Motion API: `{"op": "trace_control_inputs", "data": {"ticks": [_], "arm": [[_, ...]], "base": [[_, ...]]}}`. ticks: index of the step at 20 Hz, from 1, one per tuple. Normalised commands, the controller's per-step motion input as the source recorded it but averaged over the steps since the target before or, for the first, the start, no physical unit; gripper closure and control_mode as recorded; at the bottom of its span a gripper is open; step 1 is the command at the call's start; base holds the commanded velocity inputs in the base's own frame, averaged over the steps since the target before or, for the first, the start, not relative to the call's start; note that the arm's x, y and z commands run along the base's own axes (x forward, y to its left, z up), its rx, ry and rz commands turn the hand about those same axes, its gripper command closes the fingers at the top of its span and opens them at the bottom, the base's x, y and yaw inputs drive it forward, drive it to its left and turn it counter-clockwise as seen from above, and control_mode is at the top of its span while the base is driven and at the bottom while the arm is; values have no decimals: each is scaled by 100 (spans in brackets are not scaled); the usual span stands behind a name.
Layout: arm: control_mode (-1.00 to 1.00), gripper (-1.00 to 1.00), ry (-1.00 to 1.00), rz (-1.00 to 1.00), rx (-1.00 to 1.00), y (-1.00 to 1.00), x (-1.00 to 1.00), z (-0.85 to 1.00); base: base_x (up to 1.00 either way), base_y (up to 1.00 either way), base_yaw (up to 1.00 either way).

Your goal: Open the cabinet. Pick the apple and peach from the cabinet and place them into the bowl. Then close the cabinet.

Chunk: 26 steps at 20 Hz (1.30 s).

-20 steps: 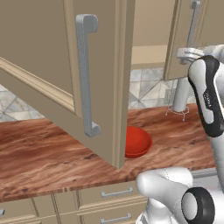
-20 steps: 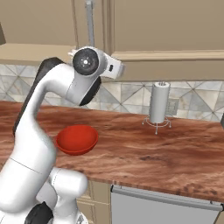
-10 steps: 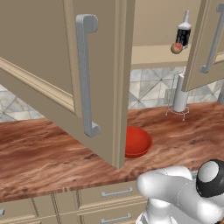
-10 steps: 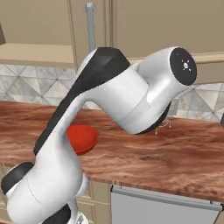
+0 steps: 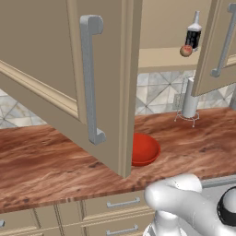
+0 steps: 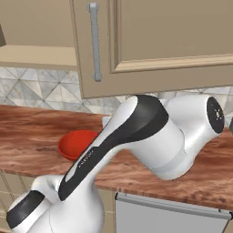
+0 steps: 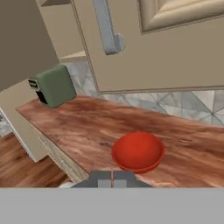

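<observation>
Wood-grain counter (image 5: 55, 166) holds red bowl (image 7: 138, 151); cabinet (image 5: 92, 69) doors open; tool (image 7: 112, 178) shut (nothing gripped).

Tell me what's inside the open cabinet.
On the cabinet shelf stand a dark bottle and one round reddish fruit. The doors cover the rest, so a second fruit can't be confirmed.

The open cabinet door (image 5: 69, 69) partly hides the bowl (image 5: 144, 148) in the left base view.
</observation>
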Motion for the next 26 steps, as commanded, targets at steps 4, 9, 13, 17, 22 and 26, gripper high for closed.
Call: {"op": "trace_control_inputs", "data": {"ticks": [4,9,13,17,22,26], "arm": [[-100,100,-36,-16,-11,100,-20,-46],[-100,-100,-46,-12,-13,100,-37,-24],[-100,-100,-57,-29,-2,100,-18,60],[-100,-100,-42,-28,0,100,-51,100],[-100,-100,-39,-24,-4,100,-39,86],[-100,-100,-28,-23,-8,100,32,3]], "base": [[0,0,0],[0,0,0],[0,0,0],[0,0,0],[0,0,0],[0,0,0]]}}
